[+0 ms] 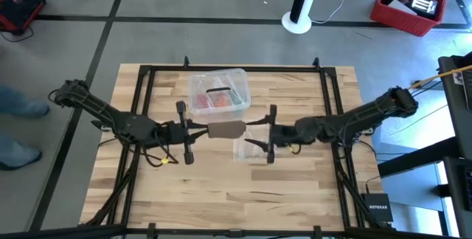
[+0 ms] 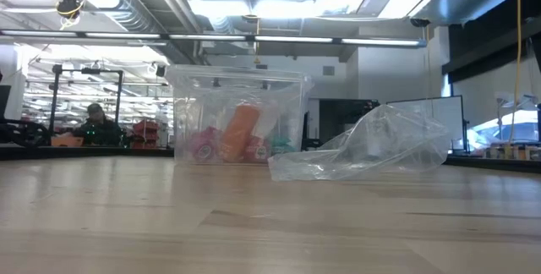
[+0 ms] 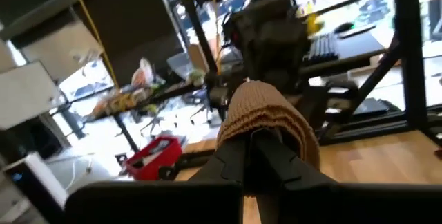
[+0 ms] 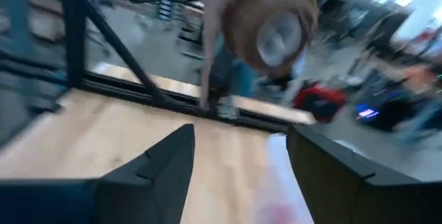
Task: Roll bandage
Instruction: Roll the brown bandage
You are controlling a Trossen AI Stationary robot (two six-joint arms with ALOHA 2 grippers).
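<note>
Wooden table [image 1: 221, 195] carries a clear plastic box [image 1: 218, 91] with red and pink contents toward its far side, and a crinkled clear plastic bag [image 1: 251, 147] just beside it, nearer the right arm. Both arms reach inward over the table's middle. Left gripper [image 1: 198, 130] has its fingers pressed together on one end of the bandage [image 1: 226, 129], holding the tan roll in the air above the table, between the two grippers. Right gripper [image 1: 258, 144] sits just off the roll's other end, fingers spread apart, clamped on nothing. Right wrist view shows the roll [image 4: 271, 27] end-on, a wound coil.
</note>
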